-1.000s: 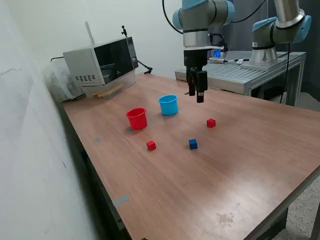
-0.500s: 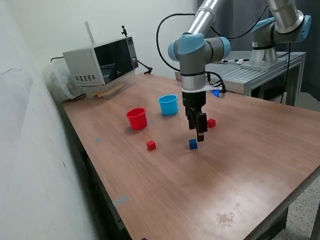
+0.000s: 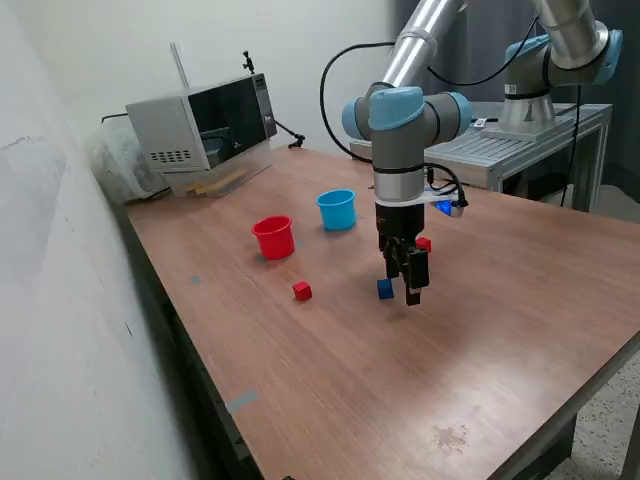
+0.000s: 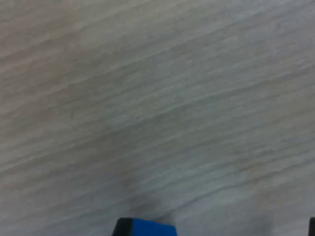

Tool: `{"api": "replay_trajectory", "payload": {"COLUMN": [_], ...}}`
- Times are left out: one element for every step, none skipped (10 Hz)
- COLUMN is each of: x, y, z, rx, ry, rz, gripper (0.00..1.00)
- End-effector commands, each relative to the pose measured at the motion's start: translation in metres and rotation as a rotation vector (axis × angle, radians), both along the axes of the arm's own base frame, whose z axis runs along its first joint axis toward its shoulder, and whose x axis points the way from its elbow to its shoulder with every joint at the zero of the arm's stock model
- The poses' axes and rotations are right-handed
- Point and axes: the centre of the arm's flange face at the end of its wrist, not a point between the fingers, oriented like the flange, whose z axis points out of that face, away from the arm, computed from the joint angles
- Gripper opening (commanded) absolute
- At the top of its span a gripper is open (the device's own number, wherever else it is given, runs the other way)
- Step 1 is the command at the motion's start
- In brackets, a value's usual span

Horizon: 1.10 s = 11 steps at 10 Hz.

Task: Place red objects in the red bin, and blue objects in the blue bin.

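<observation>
On the wooden tabletop (image 3: 520,300), the end effector (image 3: 411,288) hangs low, its tips close to the surface, though contact with the wood cannot be made out. Its fingers are spread; nothing is seen between them.

The dark-blue cube (image 3: 385,288) lies just beside the end effector, toward the exterior view's left, close to the fingers but not between them. In the wrist view the same blue cube (image 4: 146,228) shows only as a strip at the picture's edge, the rest of that view being blurred wood grain.

One red cube (image 3: 424,243) sits behind the end effector, partly hidden by the arm's wrist. The other red cube (image 3: 302,291) lies apart, farther toward the exterior view's left, on open wood.

The red bin (image 3: 273,237) and the blue bin (image 3: 337,209) stand upright, near each other but not touching, beyond the cubes, the red one on the exterior view's left. Only one blue cube can be seen on the tabletop; whether anything lies inside either bin cannot be told.

A microwave (image 3: 203,125) stands at the far corner of the tabletop.
</observation>
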Motion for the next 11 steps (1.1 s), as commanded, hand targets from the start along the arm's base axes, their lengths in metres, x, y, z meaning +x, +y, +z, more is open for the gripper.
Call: {"api": "replay_trajectory", "payload": {"x": [-0.008,-0.014,-0.019,-0.019,-0.019,-0.018,-0.018,-0.016,-0.016,-0.015,-0.013], "y": [0.01,0.024,0.033,0.034,0.036,0.036,0.036,0.034,0.034,0.034,0.033], "z": [0.002,0.003,0.005,0.004,0.003,0.004,0.002,0.0,0.0,0.0,-0.003], "rx": [0.001,0.006,0.013,0.013,0.015,0.015,0.016,0.016,0.021,0.024,0.025], "ry": [0.013,0.019,0.024,0.024,0.022,0.023,0.02,0.015,0.016,0.015,0.009], "rz": [-0.013,-0.032,-0.042,-0.044,-0.046,-0.046,-0.046,-0.043,-0.043,-0.044,-0.038], "gripper": [1.0,1.0,1.0,1.0,1.0,1.0,1.0,1.0,0.0,0.0,0.0]}}
